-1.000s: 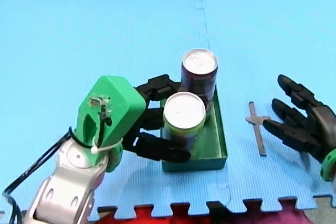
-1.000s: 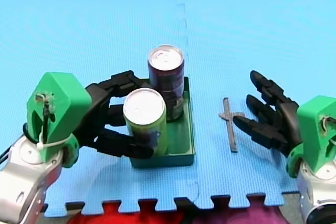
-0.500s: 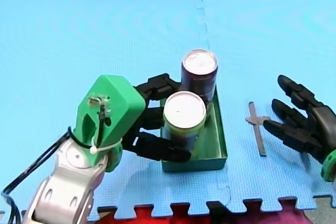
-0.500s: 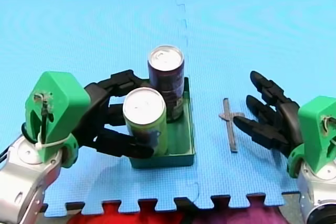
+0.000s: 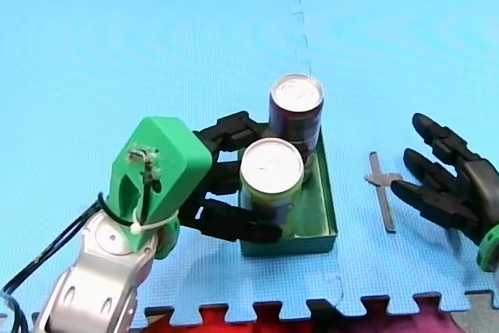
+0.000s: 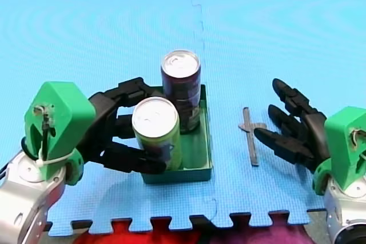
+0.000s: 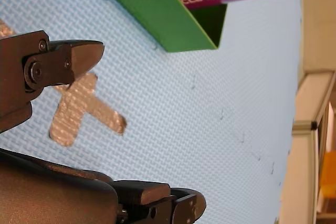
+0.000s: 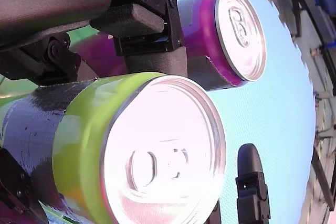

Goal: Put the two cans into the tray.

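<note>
A green tray point(image 5: 328, 196) lies near the front middle of the blue mat. At the tray's far end a purple can point(image 5: 296, 111) stands upright. A green can point(image 5: 270, 186) stands upright at the near end, close against the purple one. My left hand point(image 5: 234, 182) reaches in from the left and is shut on the green can, fingers behind it and thumb in front. The second wrist view shows the green can point(image 8: 131, 156) held between black fingers point(image 8: 152, 30), with the purple can point(image 8: 220, 35) beyond. My right hand point(image 5: 437, 178) is to the right of the tray, open, holding nothing.
A grey tape cross point(image 5: 382, 190) is stuck to the mat between the tray and the right hand; the first wrist view shows this cross point(image 7: 79, 109) and a tray corner point(image 7: 163, 14). The mat's jagged front edge point(image 5: 312, 306) borders a red and purple surface.
My left arm has drawn slightly left and toward me, and the green can's top has shifted a little left with it. The purple can and the right hand have stayed put.
</note>
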Robot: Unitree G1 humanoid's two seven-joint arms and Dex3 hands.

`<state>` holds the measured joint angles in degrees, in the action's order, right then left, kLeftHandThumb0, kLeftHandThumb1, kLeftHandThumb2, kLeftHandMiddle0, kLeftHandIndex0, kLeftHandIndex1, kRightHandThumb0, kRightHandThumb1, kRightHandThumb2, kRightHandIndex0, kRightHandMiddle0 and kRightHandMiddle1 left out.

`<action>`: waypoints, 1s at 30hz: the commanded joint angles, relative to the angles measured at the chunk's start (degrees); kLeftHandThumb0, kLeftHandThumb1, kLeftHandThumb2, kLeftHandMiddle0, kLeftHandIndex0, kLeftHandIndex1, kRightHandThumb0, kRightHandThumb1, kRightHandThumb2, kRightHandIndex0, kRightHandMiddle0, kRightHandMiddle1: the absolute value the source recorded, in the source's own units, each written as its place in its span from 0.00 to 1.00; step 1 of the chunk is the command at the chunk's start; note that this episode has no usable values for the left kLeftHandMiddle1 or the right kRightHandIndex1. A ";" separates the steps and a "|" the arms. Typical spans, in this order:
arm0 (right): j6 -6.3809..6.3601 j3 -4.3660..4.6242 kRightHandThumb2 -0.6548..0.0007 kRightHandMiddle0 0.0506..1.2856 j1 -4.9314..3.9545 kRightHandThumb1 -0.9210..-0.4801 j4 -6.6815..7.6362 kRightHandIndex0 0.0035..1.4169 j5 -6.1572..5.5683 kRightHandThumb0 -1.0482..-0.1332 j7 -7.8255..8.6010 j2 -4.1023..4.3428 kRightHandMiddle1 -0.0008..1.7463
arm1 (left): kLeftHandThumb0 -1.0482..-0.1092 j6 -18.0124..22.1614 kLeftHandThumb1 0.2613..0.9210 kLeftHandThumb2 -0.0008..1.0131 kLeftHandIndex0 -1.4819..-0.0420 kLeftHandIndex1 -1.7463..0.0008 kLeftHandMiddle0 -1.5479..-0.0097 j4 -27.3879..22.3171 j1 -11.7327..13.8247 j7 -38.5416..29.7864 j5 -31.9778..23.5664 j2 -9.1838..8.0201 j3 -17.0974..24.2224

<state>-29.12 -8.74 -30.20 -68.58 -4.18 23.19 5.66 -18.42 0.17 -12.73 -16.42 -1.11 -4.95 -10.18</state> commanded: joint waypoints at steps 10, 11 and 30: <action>-0.28 0.02 0.81 0.11 0.36 0.00 0.38 0.16 -0.13 0.00 0.13 0.26 0.00 | 0.81 5.89 0.83 0.00 0.65 0.00 0.41 5.43 0.75 0.26 -0.18 0.56 0.70; -0.29 0.04 0.81 0.11 0.37 0.00 0.43 0.16 -0.12 0.00 0.14 0.26 0.00 | 0.81 6.31 0.83 0.00 0.65 0.00 0.41 5.84 0.77 0.30 -0.37 0.76 0.88; -0.69 0.31 0.81 0.11 0.79 0.00 0.93 0.17 -0.10 0.00 -0.10 -0.09 0.00 | 0.82 6.63 0.82 0.00 0.65 0.00 0.41 6.36 1.05 1.54 0.01 1.98 1.50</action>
<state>-29.47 -8.42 -29.51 -67.76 -4.26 23.20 5.48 -11.49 6.82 -11.84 -15.18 -1.20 -2.99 -8.72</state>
